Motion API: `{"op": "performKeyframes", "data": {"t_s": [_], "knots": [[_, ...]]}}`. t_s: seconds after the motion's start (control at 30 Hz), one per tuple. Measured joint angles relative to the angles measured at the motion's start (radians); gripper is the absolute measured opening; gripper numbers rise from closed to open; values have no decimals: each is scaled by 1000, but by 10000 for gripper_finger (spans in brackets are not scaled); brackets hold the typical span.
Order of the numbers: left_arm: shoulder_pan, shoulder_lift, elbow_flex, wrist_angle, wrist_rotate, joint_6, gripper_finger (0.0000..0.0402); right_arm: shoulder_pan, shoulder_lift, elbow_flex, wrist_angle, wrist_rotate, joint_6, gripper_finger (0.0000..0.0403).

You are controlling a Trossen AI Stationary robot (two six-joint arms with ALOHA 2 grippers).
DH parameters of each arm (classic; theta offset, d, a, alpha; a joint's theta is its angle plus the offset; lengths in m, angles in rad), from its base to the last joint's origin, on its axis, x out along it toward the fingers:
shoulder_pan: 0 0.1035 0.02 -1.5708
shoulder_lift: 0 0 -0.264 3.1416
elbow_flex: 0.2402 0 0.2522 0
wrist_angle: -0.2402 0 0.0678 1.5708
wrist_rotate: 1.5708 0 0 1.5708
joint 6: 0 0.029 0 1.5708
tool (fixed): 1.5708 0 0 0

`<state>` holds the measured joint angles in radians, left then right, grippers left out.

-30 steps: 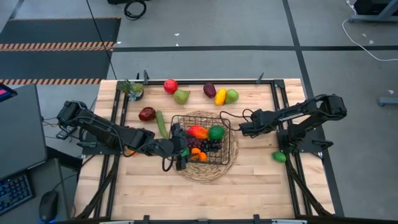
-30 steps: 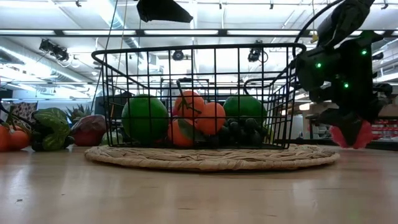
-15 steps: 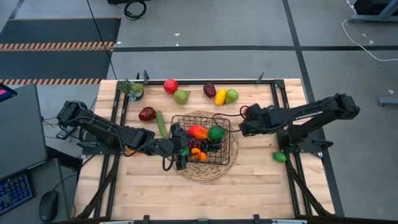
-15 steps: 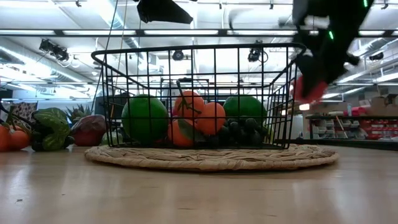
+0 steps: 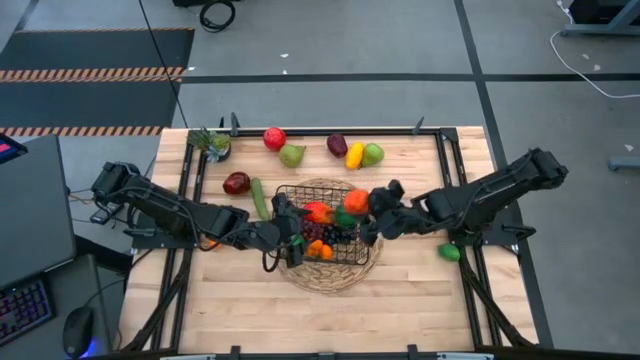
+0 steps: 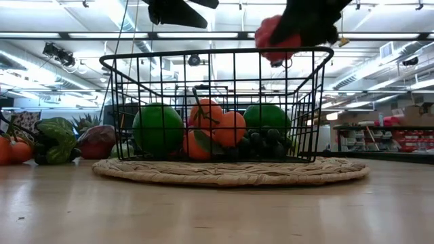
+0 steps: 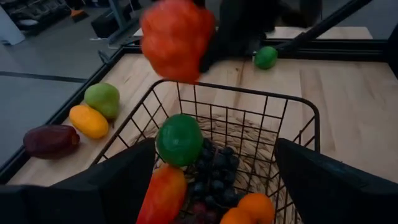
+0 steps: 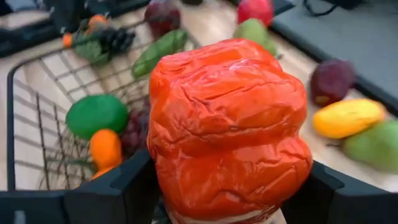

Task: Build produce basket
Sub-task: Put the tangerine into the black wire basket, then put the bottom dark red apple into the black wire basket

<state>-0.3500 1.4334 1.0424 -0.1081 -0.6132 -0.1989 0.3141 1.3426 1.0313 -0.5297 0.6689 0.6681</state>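
From the right wrist camera I see a wrinkled red-orange pepper-like toy (image 8: 229, 127) filling the frame, hiding most of my right gripper (image 5: 372, 203), whose fingers pinch it from both sides. Its long axis is hard to judge. It hangs over the right rim of the black wire-mesh basket (image 5: 366, 240). Inside lie a round green fruit (image 7: 179, 139), dark grapes (image 7: 211, 177) and small oranges (image 6: 218, 126). The left gripper (image 5: 288, 228) sits at the basket's left side; it is open.

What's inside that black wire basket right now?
Inside the basket: a green fruit, oranges, dark grapes and a red-orange mango. Anything beneath them is hidden.
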Motion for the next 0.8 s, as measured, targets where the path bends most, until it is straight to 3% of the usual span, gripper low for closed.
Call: {"op": "performKeyframes", "data": {"t_s": [0.27,0.47,0.63,0.8], "knots": [[-1,0,0,-3,0,-5,336,13,131,0,134,-99,-85,315],[-1,0,0,-3,0,0,336,21,111,-1,220,-197,-102,359],[-2,0,0,-52,0,-5,336,30,78,0,230,-158,-116,381],[-15,-9,1,-201,-1,-126,336,31,74,0,228,10,-144,382]]}}
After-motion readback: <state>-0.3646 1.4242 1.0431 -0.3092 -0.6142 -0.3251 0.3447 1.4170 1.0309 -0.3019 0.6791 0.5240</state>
